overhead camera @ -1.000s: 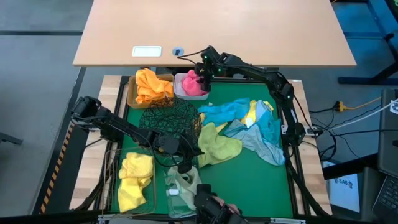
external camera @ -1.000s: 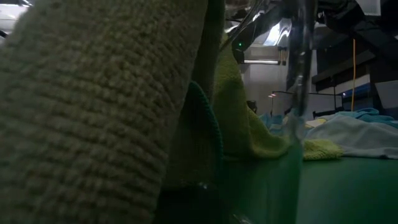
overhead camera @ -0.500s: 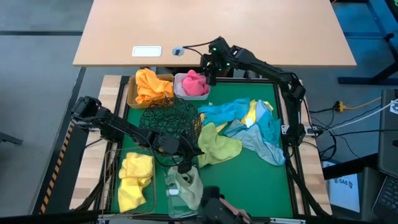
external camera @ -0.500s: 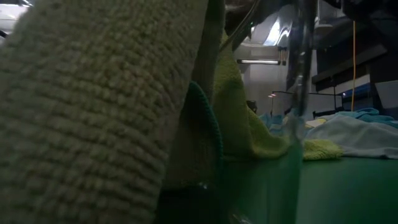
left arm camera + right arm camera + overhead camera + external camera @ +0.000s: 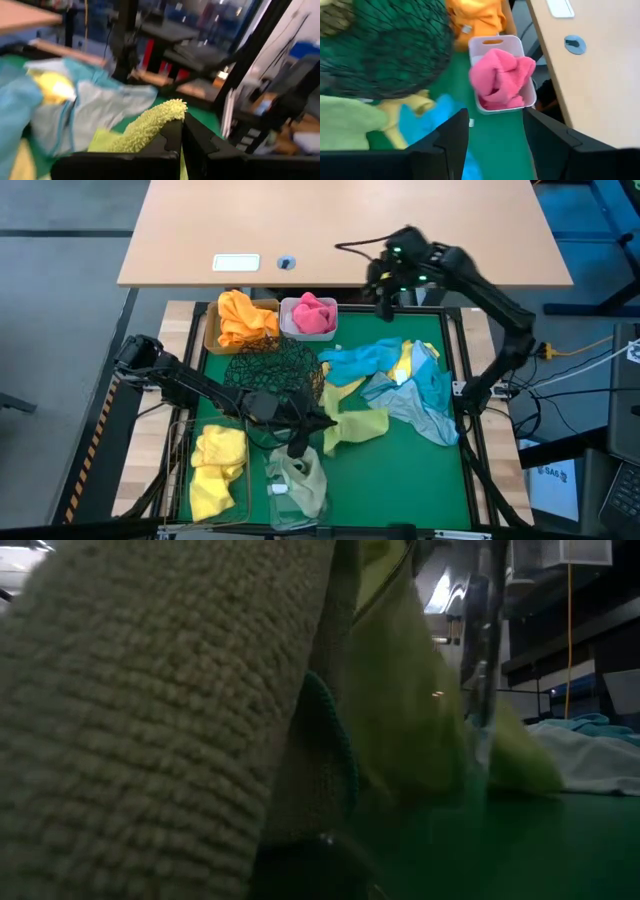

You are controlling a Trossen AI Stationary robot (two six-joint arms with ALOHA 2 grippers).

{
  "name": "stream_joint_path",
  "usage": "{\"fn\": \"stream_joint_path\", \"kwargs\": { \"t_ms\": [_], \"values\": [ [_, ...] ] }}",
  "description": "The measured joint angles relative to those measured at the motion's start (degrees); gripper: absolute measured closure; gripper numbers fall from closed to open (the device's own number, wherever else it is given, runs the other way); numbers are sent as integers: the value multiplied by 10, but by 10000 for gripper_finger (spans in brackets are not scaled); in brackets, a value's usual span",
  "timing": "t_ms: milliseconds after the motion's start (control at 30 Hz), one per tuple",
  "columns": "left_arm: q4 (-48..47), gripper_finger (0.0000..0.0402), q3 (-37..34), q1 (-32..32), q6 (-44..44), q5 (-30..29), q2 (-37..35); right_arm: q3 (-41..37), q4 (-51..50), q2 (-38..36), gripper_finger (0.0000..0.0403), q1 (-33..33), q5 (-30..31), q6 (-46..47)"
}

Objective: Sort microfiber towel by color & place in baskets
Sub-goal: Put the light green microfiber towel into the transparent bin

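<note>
My left gripper (image 5: 318,423) is at the middle of the green mat, shut on a yellow-green towel (image 5: 350,427). My right gripper (image 5: 385,292) is open and empty over the mat's far edge, to the right of the white tub (image 5: 308,330) that holds a pink towel (image 5: 501,75). An orange towel (image 5: 243,315) lies in the tan box. Yellow towels (image 5: 215,465) lie in the wire basket. An olive towel (image 5: 300,477) lies in the clear tub. The black mesh bowl (image 5: 275,365) stands between them. Blue and teal towels (image 5: 405,385) lie piled on the mat. My left gripper pinches a fuzzy edge of the yellow-green towel (image 5: 152,125) between its two shut fingers (image 5: 172,142); the edge sticks out past the fingertips. The towel is gathered and raised at the gripper. Its far part (image 5: 368,423) lies on the mat.
A yellow towel (image 5: 345,388) shows at the pile's near-left side. A wooden desk (image 5: 340,220) lies beyond the mat's far edge. The low view is mostly blocked by the olive towel (image 5: 150,720) in the clear tub. Bare mat (image 5: 400,475) lies at the near right.
My right gripper has gone from over the white tub toward the table's right along the far edge. My left gripper has drawn the yellow-green towel up and together; it was already partly raised and is now bunched and higher.
</note>
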Motion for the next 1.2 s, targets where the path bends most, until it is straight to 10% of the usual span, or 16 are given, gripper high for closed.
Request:
{"fn": "stream_joint_path", "kwargs": {
  "t_ms": [367,1200],
  "values": [
    [163,401,1,0,7,50,-45,-29,-45,-121,215,0,-89,38],
    [-35,402,84,-103,-125,137,-214,-261,16,-163,215,0,-89,38]
  ]
}}
